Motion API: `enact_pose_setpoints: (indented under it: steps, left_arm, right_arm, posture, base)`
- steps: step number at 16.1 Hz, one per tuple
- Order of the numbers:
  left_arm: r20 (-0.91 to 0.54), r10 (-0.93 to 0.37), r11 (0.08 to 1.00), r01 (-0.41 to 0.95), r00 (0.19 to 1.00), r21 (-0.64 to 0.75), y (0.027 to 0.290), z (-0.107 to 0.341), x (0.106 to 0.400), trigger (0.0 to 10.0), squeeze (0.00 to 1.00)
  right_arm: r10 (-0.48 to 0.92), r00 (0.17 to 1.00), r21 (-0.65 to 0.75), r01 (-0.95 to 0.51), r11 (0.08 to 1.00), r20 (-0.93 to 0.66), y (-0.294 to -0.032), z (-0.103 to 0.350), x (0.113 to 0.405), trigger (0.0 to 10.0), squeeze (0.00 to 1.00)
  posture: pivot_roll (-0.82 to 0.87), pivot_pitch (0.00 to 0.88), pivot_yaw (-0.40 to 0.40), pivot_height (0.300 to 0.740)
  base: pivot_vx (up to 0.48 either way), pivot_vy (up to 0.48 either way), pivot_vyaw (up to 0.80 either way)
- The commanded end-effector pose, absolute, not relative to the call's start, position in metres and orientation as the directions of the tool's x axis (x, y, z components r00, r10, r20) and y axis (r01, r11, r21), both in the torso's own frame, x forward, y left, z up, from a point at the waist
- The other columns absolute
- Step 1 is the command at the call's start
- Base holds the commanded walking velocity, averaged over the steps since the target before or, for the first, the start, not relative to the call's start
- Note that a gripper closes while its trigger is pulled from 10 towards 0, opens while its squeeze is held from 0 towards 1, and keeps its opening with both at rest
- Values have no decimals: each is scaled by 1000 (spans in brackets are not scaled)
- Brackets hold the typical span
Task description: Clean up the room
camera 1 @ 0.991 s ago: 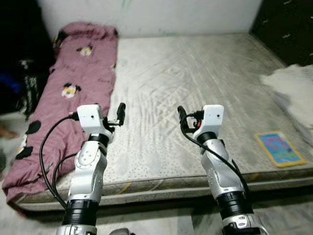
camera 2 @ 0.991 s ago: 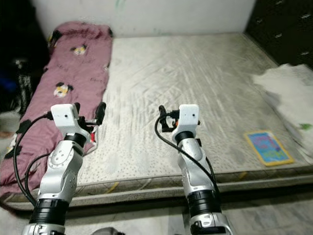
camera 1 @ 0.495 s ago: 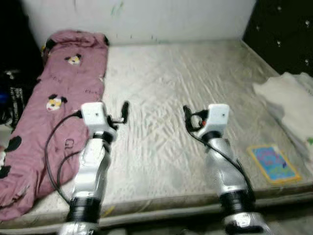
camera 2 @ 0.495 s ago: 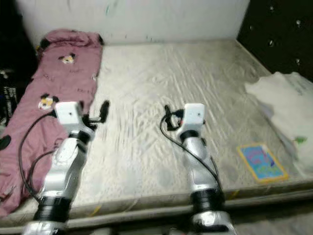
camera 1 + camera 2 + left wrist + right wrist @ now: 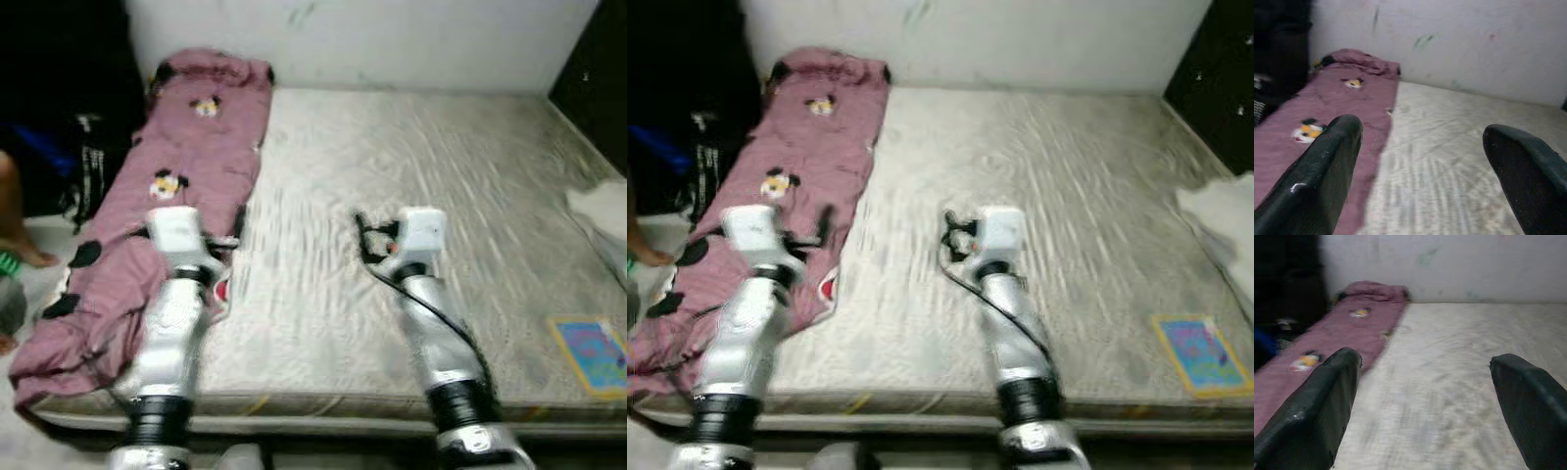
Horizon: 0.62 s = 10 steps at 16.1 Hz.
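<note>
A bare grey mattress (image 5: 411, 225) lies low before me against a white wall (image 5: 392, 39), and it takes up most of what I see. Along its left edge lies a long mauve blanket (image 5: 186, 166) printed with small cartoon faces, bunched at the wall end and spilling over the near left corner of the mattress. To the left of the blanket is a dark heap of bags (image 5: 69, 147), and beside it a person's bare leg (image 5: 15, 220) stands on the floor. At the far right edge of the mattress sits a pile of white cloth (image 5: 1220, 220). Nearer me on the right, close to the mattress's front edge, a bright book (image 5: 593, 354) with a yellow border lies flat, well apart from both my arms.

Both my arms are raised over the mattress. My left gripper (image 5: 1430, 161) hangs above the seam where blanket meets bare mattress, its fingers (image 5: 1327, 166) spread wide with nothing between them. My right gripper (image 5: 1435, 401) hangs over the bare middle of the mattress, its fingers (image 5: 1322, 401) likewise wide apart and holding nothing. The head views are blurred.
</note>
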<state>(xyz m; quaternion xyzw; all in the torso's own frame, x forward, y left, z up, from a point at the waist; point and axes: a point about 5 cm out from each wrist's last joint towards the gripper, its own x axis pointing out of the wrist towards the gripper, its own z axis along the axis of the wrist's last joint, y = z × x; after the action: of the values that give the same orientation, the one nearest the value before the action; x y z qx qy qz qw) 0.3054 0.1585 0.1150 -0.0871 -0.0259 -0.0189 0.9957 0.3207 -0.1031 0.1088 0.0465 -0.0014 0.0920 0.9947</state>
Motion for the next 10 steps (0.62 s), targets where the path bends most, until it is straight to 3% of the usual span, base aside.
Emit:
enact_pose_setpoints:
  steps: [1, 10]
  left_arm:
    - [47, -66, 980, 74, 997, -183, 149, 115, 307, 10000, 0]
    - [38, -51, 978, 57, 998, -201, 150, 115, 306, 10000, 0]
  right_arm:
    - [155, 988, 81, -154, 985, 0, -114, 107, 321, 10000, 0]
    - [156, 988, 79, -155, 985, -12, -114, 106, 322, 10000, 0]
  posture:
    - [34, 0, 19, 740]
    - [33, 0, 20, 740]
  base:
    - [0, 476, 0]
    - [0, 477, -65]
